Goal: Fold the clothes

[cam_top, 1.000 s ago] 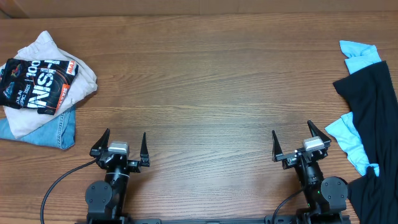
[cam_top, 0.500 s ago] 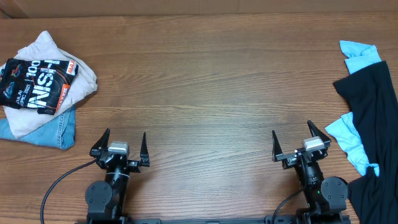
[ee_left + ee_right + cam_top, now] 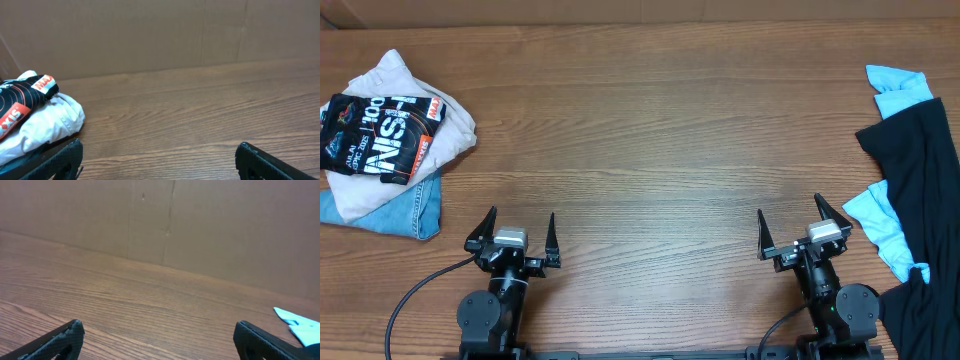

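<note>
The plain black shirt lies crumpled at the right edge of the table, draped over a light blue shirt. My right gripper is open and empty, just left of the black shirt and not touching it. My left gripper is open and empty at the front left. In the left wrist view its fingers frame bare wood. In the right wrist view the fingers frame bare wood too, with a corner of the light blue shirt at far right.
A pile at the far left holds a black garment with white and red lettering on a white cloth and jeans. It also shows in the left wrist view. A cardboard wall backs the wooden table.
</note>
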